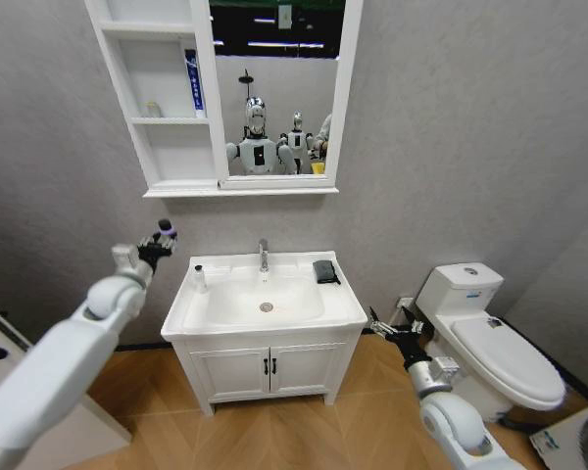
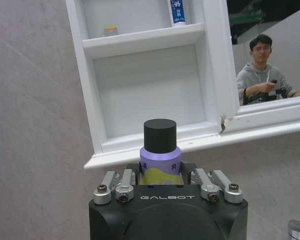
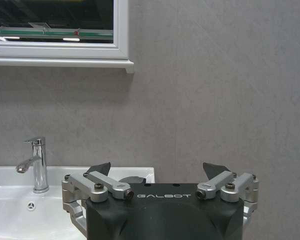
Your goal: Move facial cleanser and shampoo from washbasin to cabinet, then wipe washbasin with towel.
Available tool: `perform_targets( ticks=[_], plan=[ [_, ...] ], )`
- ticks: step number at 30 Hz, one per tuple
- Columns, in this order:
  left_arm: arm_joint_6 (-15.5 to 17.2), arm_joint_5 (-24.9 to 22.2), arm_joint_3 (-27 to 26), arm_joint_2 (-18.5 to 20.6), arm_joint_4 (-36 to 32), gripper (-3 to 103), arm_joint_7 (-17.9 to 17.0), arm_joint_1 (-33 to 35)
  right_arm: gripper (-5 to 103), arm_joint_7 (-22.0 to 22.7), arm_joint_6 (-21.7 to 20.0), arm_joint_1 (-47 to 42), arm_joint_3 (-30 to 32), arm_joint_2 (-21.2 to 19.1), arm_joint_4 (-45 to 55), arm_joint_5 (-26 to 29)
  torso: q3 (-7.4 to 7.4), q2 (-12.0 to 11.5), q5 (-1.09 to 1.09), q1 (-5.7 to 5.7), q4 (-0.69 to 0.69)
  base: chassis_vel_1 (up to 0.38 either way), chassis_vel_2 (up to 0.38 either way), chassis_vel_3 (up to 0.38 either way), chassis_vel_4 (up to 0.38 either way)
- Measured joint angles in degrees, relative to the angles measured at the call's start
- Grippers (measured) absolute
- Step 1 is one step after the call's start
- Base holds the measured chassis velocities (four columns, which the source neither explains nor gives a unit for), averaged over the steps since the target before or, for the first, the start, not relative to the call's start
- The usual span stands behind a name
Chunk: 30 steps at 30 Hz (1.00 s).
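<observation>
Grey wall ahead, the cabinet (image 2: 155,90) just above and beyond my left claw (image 1: 159,242), which is clenched around a purple black-capped bottle (image 2: 160,155) — upright, below the lowest shelf. The washbasin (image 1: 265,299) sits beside and below it, the towel (image 1: 324,271) on its far corner. My right claw (image 1: 390,329) hangs low beside the basin — fingers spread, holding nothing.
</observation>
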Motion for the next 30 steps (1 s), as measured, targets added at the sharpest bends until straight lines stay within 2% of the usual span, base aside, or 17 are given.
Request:
perform_targets(
  ticks=[1,4,8,9,10,11,13,14,16,17,19,20,24,26,27,28,30],
  plan=[
    [0.0,0.0,0.0,0.0,0.0,42,0.0,0.0,100,0.0,0.0,0.0,0.0,0.0,0.0,0.0,0.00,0.0,0.00,0.00,0.00,0.000,0.000,0.000,0.000],
    [6.3,-9.0,7.5,2.5,2.8,42,-1.2,-13.0,100,-0.1,0.0,-0.1,0.5,0.2,0.2,0.0,-0.01,0.0,0.06,0.00,-0.01,0.000,0.000,0.000,0.000],
    [7.4,-9.2,14.5,1.5,8.2,42,0.8,-23.0,100,-0.2,0.0,-0.1,0.3,1.1,0.2,-0.4,0.01,0.0,-0.05,0.00,0.03,0.000,0.000,0.000,0.000],
    [7.5,-9.0,17.9,-0.2,11.2,42,1.4,-27.7,100,-0.2,0.0,-0.1,0.1,1.5,0.2,-0.5,0.00,0.0,0.08,-0.01,0.02,0.000,0.000,0.000,0.000],
    [7.5,-9.0,17.9,-0.2,11.2,42,1.4,-27.7,100,-0.2,0.0,-0.1,0.1,1.5,0.2,-0.5,0.00,0.0,0.08,-0.01,0.02,0.000,0.000,0.000,0.000],
    [7.4,-8.9,20.4,-1.8,13.7,42,2.0,-30.6,100,-0.2,0.0,-0.1,-0.1,1.8,0.1,-0.6,-0.01,0.0,0.10,-0.01,0.02,0.000,0.000,0.000,0.000],
    [6.8,-8.2,25.1,-5.8,20.9,42,2.6,-36.4,100,-0.3,0.0,-0.1,-0.1,2.1,0.0,-0.8,0.01,0.0,-0.02,0.00,-0.02,0.000,0.000,0.000,0.000],
    [6.8,-8.2,25.1,-5.8,20.9,42,2.6,-36.4,100,-0.3,0.0,-0.1,-0.1,2.1,0.0,-0.8,0.01,0.0,-0.02,0.00,-0.02,0.000,0.000,0.000,0.000],
    [6.1,-6.9,28.8,-10.8,29.2,42,3.6,-41.0,100,-0.3,0.0,-0.2,0.0,2.3,0.0,-0.8,0.01,0.0,0.08,0.00,-0.02,0.000,0.000,0.000,0.000],
    [6.1,-6.9,28.8,-10.8,29.2,42,3.6,-41.0,100,-0.3,0.0,-0.2,0.0,2.3,0.0,-0.8,0.01,0.0,0.08,0.00,-0.02,0.000,0.000,0.000,0.000],
    [4.4,-3.9,31.2,-16.1,36.7,42,6.1,-44.1,100,-0.3,0.2,-0.3,0.5,2.1,-0.2,-0.7,0.02,0.0,0.02,0.01,-0.01,0.000,0.000,0.000,0.000],
    [4.4,-3.9,31.2,-16.1,36.7,42,6.1,-44.1,100,-0.3,0.2,-0.3,0.5,2.1,-0.2,-0.7,0.02,0.0,0.02,0.01,-0.01,0.000,0.000,0.000,0.000],
    [1.8,1.9,31.7,-23.6,49.5,42,10.1,-47.9,100,-0.4,0.6,-0.3,1.4,2.0,-0.6,-0.4,0.01,0.0,0.05,0.01,-0.02,0.000,0.000,0.000,0.000],
    [1.4,2.9,31.6,-24.3,51.2,42,10.6,-48.4,100,-0.4,0.6,-0.3,1.5,2.0,-0.6,-0.3,0.01,0.0,0.05,0.01,-0.02,0.000,0.000,0.000,0.000],
    [0.4,5.7,31.5,-26.0,55.6,42,12.1,-49.5,100,-0.5,0.8,-0.3,1.6,1.9,-0.7,-0.3,0.01,0.0,0.05,0.01,-0.02,0.000,0.000,0.000,0.000],
    [0.4,5.7,31.5,-26.0,55.6,42,12.1,-49.5,100,-0.5,0.8,-0.3,1.6,1.9,-0.7,-0.3,0.01,0.0,0.05,0.01,-0.02,0.000,0.000,0.000,0.000],
    [-0.6,8.7,31.1,-28.1,60.9,42,12.7,-50.5,100,-0.7,0.9,-0.3,1.7,1.6,-0.9,-0.2,0.00,0.0,0.04,0.01,0.00,0.000,0.000,0.000,0.000]
  ],
)
